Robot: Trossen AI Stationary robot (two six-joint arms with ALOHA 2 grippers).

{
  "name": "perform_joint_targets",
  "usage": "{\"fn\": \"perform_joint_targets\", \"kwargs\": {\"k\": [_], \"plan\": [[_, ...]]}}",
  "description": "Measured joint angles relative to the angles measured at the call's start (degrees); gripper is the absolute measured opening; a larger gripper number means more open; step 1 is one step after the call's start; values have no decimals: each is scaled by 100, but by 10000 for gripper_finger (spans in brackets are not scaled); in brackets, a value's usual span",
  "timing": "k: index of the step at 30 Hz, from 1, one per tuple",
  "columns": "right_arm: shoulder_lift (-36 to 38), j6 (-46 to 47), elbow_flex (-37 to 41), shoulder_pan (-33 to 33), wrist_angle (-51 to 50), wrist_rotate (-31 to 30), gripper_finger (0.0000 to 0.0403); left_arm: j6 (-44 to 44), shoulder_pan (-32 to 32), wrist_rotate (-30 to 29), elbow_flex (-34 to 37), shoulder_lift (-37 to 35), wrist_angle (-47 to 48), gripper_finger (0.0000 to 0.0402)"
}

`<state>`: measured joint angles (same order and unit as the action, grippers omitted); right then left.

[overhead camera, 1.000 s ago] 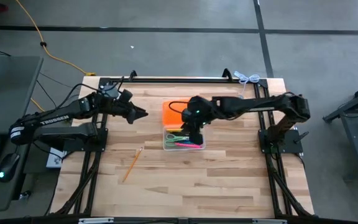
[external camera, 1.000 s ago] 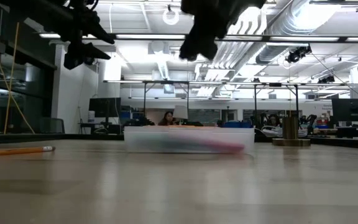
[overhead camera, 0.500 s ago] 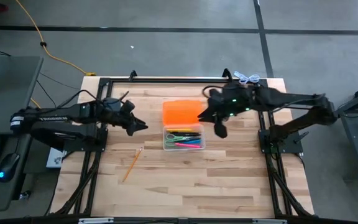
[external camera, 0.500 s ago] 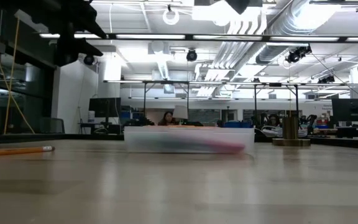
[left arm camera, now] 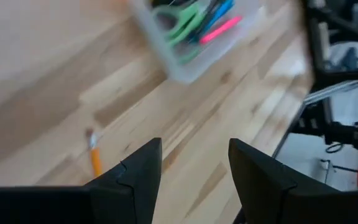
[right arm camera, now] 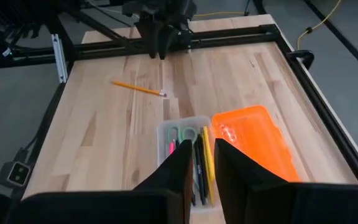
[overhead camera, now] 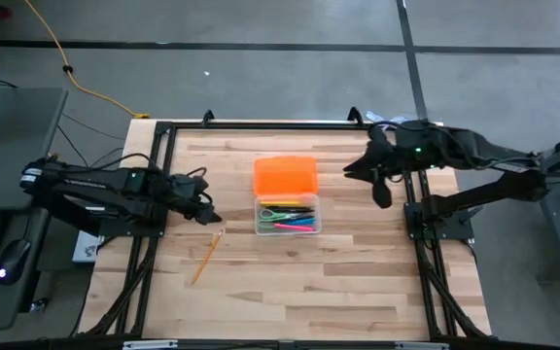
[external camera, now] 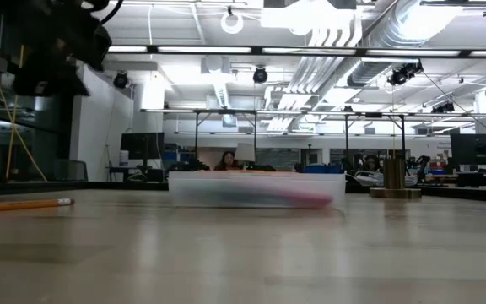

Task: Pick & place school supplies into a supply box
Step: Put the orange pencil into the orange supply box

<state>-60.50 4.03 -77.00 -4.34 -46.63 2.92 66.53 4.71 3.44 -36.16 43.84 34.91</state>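
Note:
The clear supply box (overhead camera: 287,220) sits mid-table, holding green-handled scissors (right arm camera: 180,134) and several pens. Its orange lid (overhead camera: 285,177) lies open flat on the far side. One wooden-yellow pencil (overhead camera: 206,257) lies on the table left of the box, and also shows in the low view as a pencil (external camera: 24,203). My left gripper (overhead camera: 209,216) hovers open just beyond the pencil's far end; its own view shows the pencil (left arm camera: 95,159) ahead of the fingers. My right gripper (overhead camera: 351,172) is nearly closed in the air, right of the lid.
A brass bell-shaped object (external camera: 395,181) stands on the table's right part. A black metal frame (overhead camera: 261,124) borders the tabletop. Bare wood (overhead camera: 309,292) spreads across the near half. A white cable (overhead camera: 389,122) lies at the far right corner.
My right gripper has drawn back from above the box toward the table's right edge and risen out of the low view. My left gripper has moved toward the near edge and the pencil. The box and pencil have stayed put.

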Motion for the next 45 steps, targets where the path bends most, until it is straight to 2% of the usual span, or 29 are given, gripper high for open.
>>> {"fn": "perform_joint_targets", "kwargs": {"k": [8, 20, 30, 39, 42, 45], "plan": [[601, 0, 1, 0, -181, -335, 37, 1018, 432, 65, -2, 513, 481, 216], [1050, 46, 1, 0, -453, -601, 39, 2241, 742, 960, -2, 1643, 572, 216], [1243, -151, 3, 0, -825, -647, 46, 2334, 821, 981, -111, 2446, 521, 216], [1691, 63, 9, 0, -1139, -664, 40, 2229, 859, 926, -144, 2753, 386, 216], [1933, 57, 341, 0, -845, -662, 43, 2229, 859, 876, -144, 2753, 401, 216], [2318, 88, 1061, 0, -309, -664, 43, 2231, 859, 798, -144, 2753, 401, 216]]}}
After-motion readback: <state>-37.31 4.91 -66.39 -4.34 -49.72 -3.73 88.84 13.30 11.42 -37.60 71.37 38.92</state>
